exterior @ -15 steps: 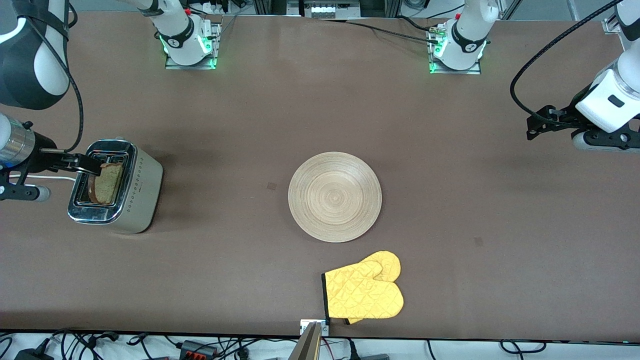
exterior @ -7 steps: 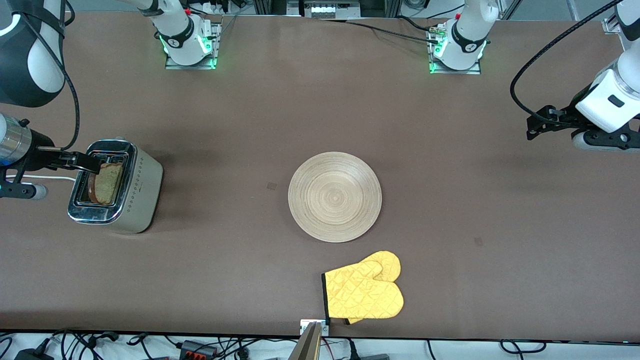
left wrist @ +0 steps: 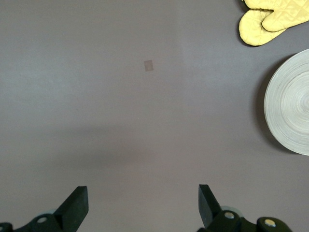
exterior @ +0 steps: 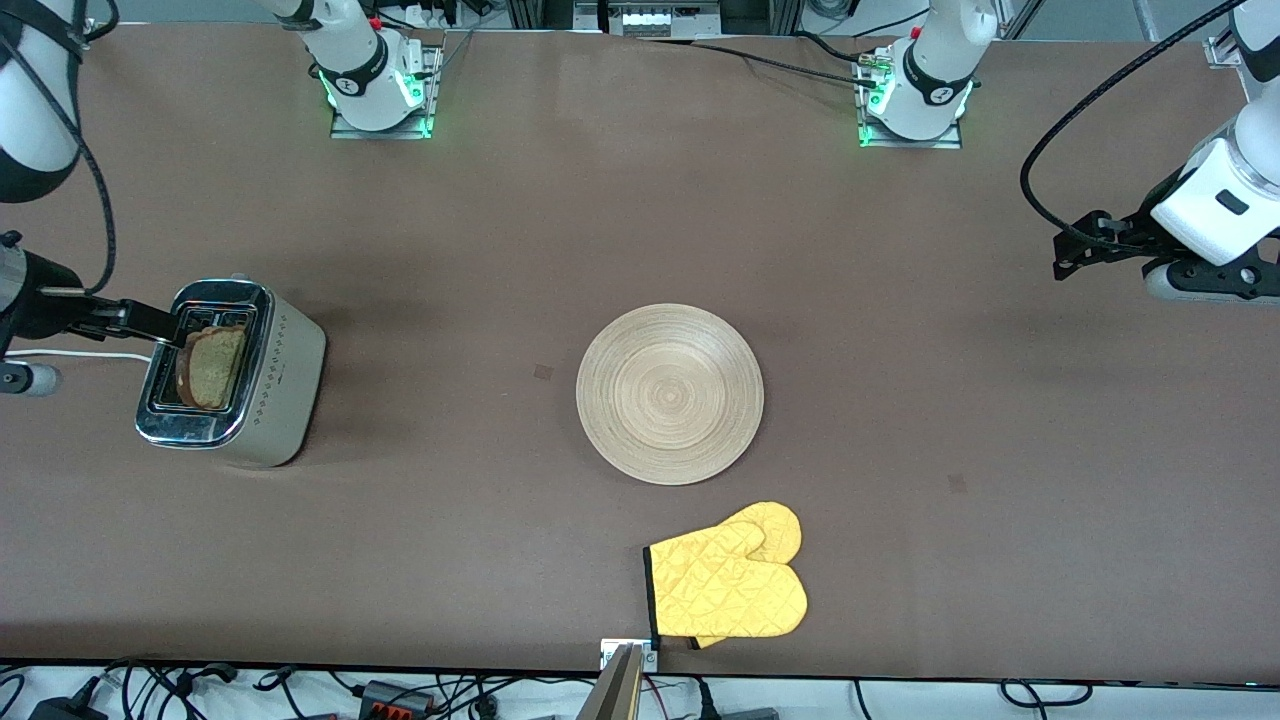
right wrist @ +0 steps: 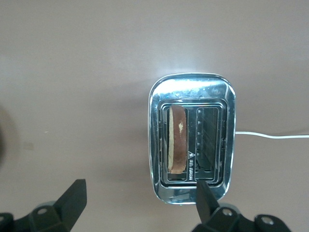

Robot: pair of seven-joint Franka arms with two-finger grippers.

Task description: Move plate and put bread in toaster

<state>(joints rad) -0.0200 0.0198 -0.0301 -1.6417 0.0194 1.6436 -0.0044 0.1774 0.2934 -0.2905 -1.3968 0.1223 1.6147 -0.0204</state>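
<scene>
**Bread seated in the toaster, both tools empty**

The bread [exterior: 212,366] stands on edge in one slot of the toaster [exterior: 232,375], its crust showing above the chrome top; in the right wrist view it fills the slot that lies farther from the white cord [right wrist: 270,135]. It looks dropped in rather than pressed down, so this part of the task seems done or nearly so. The right tool [exterior: 170,330] hangs over the toaster's rim at the cord side, spread wide and holding nothing, which fits a release just above the slot. The plate [exterior: 670,394] lies flat on the table [exterior: 480,230], well apart from the toaster toward the left arm's end, bare, with a pair of yellow oven mitts [exterior: 730,580] nearer the front camera. The left tool [left wrist: 140,205] waits, released and empty, over bare table much farther from the toaster than the plate is.

The table is a plain brown matte sheet. Cables run along its edges.
</scene>
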